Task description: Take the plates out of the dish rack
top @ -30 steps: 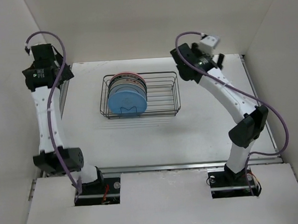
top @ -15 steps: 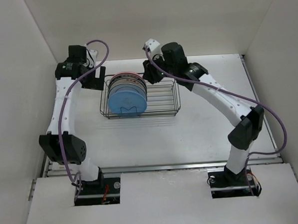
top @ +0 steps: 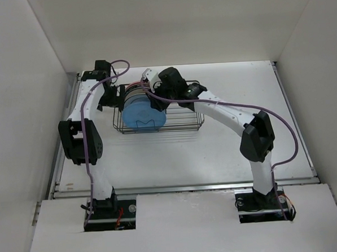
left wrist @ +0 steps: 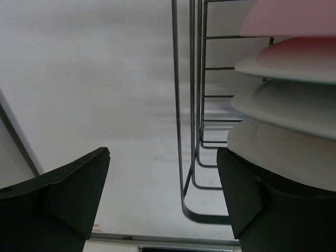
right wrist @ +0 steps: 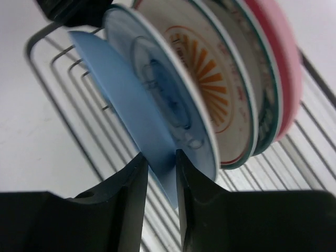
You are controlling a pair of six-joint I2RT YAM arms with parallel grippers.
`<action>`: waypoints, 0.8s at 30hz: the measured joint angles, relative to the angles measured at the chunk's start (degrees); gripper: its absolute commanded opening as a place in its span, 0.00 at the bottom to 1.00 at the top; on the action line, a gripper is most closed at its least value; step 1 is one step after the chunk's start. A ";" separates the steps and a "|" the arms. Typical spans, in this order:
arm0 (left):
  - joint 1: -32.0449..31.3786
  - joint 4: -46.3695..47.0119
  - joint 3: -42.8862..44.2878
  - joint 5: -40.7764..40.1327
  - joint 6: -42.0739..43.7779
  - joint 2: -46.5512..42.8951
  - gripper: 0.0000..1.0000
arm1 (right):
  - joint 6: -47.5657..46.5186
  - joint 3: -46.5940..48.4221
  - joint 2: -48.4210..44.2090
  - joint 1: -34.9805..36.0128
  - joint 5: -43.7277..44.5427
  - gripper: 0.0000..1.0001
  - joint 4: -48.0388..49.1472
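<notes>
Right gripper (right wrist: 160, 163) pinching blue plate (right wrist: 126, 100) rim; left gripper (left wrist: 163, 155) wide open.
Only the left wrist view shows the left jaws straddling the dish rack (left wrist: 181, 131) end wire, plates (left wrist: 286, 102) at frame right. Overhead: rack mid-frame, blue plate nearest, at its left end.

left tool (left wrist: 163, 152): fingers spread wide | right tool (right wrist: 161, 157): fingers pinching blue plate (right wrist: 123, 100) | 2 arms outstretched

Rack (top: 184, 109) thin dk metal wire; blue plate (right wrist: 128, 107) smooth, glossy; right pincer (right wrist: 160, 157) matt blk plastic.
</notes>
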 measured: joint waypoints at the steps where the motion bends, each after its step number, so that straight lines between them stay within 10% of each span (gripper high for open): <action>1: 0.00 -0.02 0.00 0.17 -0.22 1.20 0.78 | -0.11 0.00 0.57 0.04 1.29 0.29 0.52; 6: 0.76 0.09 0.02 0.20 -1.27 5.31 0.63 | 0.31 0.31 1.14 0.44 5.97 0.32 1.27; 9: 0.83 -0.24 -0.02 1.03 -1.88 5.66 0.43 | -0.79 0.31 1.18 1.40 9.64 0.00 1.51; 15: 0.74 -0.48 -0.04 2.45 -3.02 5.66 0.00 | -3.30 0.17 0.44 1.86 14.82 0.00 1.49; 24: 0.76 -2.16 -0.55 3.26 -4.72 6.34 0.00 | -0.46 -9.07 -15.39 1.84 25.46 0.00 9.42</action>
